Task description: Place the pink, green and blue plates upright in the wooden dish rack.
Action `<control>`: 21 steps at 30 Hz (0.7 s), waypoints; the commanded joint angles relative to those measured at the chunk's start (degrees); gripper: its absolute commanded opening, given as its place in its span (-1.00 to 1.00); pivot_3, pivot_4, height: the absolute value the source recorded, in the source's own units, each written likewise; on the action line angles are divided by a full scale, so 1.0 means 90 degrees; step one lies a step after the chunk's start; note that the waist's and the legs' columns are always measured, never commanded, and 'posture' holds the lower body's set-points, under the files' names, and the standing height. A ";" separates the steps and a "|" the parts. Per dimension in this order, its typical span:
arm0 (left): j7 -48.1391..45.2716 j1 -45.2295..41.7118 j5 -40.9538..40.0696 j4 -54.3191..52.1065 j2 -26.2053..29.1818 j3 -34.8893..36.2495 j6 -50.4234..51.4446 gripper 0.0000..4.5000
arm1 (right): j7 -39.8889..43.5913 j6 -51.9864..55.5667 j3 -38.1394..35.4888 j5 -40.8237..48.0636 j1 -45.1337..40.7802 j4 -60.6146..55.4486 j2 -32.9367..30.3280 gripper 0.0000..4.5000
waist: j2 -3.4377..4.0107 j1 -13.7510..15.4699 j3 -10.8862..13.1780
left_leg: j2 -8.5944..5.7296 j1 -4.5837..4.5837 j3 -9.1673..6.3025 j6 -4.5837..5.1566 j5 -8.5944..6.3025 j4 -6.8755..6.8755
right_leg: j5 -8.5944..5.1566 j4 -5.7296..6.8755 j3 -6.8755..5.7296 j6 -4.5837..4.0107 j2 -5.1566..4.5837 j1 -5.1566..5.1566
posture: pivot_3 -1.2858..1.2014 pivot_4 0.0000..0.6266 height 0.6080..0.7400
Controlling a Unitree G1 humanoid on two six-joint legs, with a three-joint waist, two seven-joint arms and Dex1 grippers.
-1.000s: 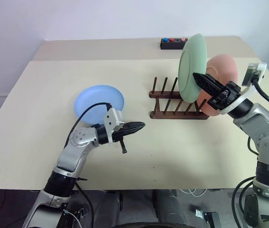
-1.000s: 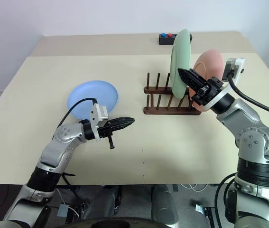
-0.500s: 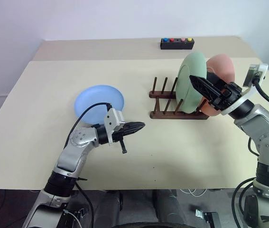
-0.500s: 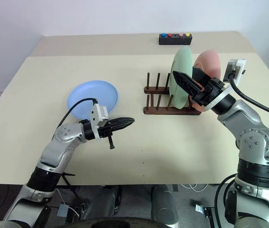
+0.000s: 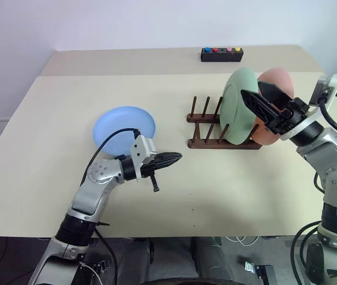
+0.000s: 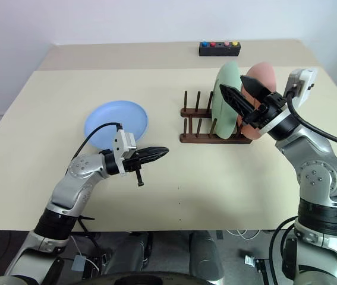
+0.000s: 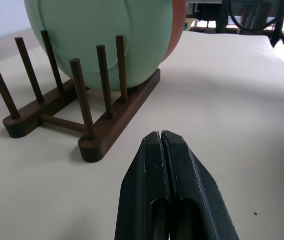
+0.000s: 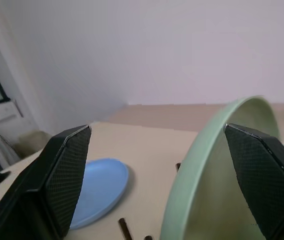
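The pale green plate (image 5: pixel 237 107) stands upright in the wooden dish rack (image 5: pixel 207 127), just to the left of the pink plate (image 5: pixel 281 80), which is upright at the rack's right end. My right gripper (image 5: pixel 251 89) is open, one finger on each side of the green plate's upper rim (image 8: pixel 202 165) without pinching it. The blue plate (image 5: pixel 123 124) lies flat on the table to the left of the rack. My left gripper (image 5: pixel 177 157) is shut on nothing, hovering low over the table in front of the blue plate and pointing toward the rack (image 7: pixel 81 115).
A small black box with coloured buttons (image 5: pixel 221 54) sits at the back of the cream table (image 5: pixel 216 190). Several free pegs stand at the rack's left end. A table seam runs across the far side.
The green plate came down from above the rack into its slots, and my right gripper opened and let go of it. The left arm stayed still.
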 commanded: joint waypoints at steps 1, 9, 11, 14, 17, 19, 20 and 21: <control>0.0003 -0.0060 -0.0014 -0.0117 -0.0017 -0.0006 -0.0108 -1.00 | 0.0056 -0.0219 -0.0128 -0.0108 -0.0201 -0.0364 -0.0159 0.92 | 0.0000 0.0000 0.0000 | 0.0000 0.0000 0.0000 0.0000 0.0000 0.0000 | 0.0000 0.0000 0.0000 0.0000 0.0000 0.0000 | 0.03 -0.52 1.00; 0.0198 -0.0257 -0.0620 -0.0274 0.0151 0.0467 0.1055 -1.00 | 0.0473 -0.0772 0.0068 -0.0838 -0.0598 -0.0758 -0.0653 0.92 | 0.0000 -0.0009 0.0001 | 0.0000 -0.0001 0.0000 0.0000 0.0000 -0.0001 | 0.0000 0.0000 -0.0001 0.0000 0.0000 -0.0002 | 0.03 -0.52 1.00; 0.0401 -0.0400 -0.0818 -0.0289 0.0183 0.0720 0.1398 -0.65 | 0.0679 -0.0819 0.0165 -0.1001 -0.0647 -0.0842 -0.0880 0.93 | -0.0001 -0.0007 0.0001 | 0.0000 -0.0002 0.0000 0.0000 0.0000 -0.0001 | 0.0000 0.0000 -0.0001 0.0000 0.0000 -0.0004 | 0.03 -0.52 1.00; 0.1122 -0.0884 -0.0831 -0.0237 0.0370 0.1436 0.1679 0.00 | 0.1161 -0.0859 0.0327 -0.1218 -0.0658 -0.1108 -0.1392 0.93 | -0.0007 -0.0004 0.0006 | 0.0000 -0.0006 -0.0001 0.0000 0.0000 0.0001 | 0.0000 0.0000 -0.0002 0.0001 0.0000 -0.0006 | 0.03 -0.52 1.00; 0.1872 -0.1285 -0.0071 0.0210 0.0831 0.1504 0.1959 0.69 | 0.1420 -0.0938 0.0583 -0.1456 -0.0533 -0.1340 -0.1619 0.93 | -0.0012 -0.0012 0.0009 | 0.0002 -0.0010 -0.0003 0.0000 0.0000 0.0000 | 0.0000 0.0000 -0.0004 0.0001 0.0001 -0.0013 | 0.03 -0.52 1.00; 0.2210 -0.1439 0.0198 0.0395 0.1009 0.1509 0.2098 0.98 | 0.1496 -0.0913 0.0704 -0.1511 -0.0473 -0.1459 -0.1643 0.93 | -0.0012 -0.0026 0.0008 | 0.0001 -0.0008 0.0001 0.0000 0.0000 -0.0001 | 0.0000 -0.0001 -0.0002 0.0001 0.0001 -0.0012 | 0.03 -0.52 1.00; 0.2355 -0.1543 0.0245 0.0485 0.1080 0.1547 0.2340 0.98 | 0.1538 -0.0944 0.0794 -0.1603 -0.0428 -0.1536 -0.1657 0.93 | -0.0012 -0.0020 0.0009 | 0.0001 -0.0008 0.0003 0.0000 0.0000 -0.0002 | 0.0000 -0.0002 -0.0002 0.0002 0.0000 -0.0012 | 0.03 -0.52 1.00; 0.2603 -0.1743 0.0295 0.0609 0.1150 0.1655 0.2724 0.98 | 0.1601 -0.0975 0.0941 -0.1717 -0.0358 -0.1648 -0.1667 0.93 | -0.0014 -0.0013 0.0010 | 0.0001 -0.0010 0.0002 0.0000 0.0000 -0.0002 | 0.0000 -0.0002 -0.0002 0.0002 0.0000 -0.0013 | 0.03 -0.52 1.00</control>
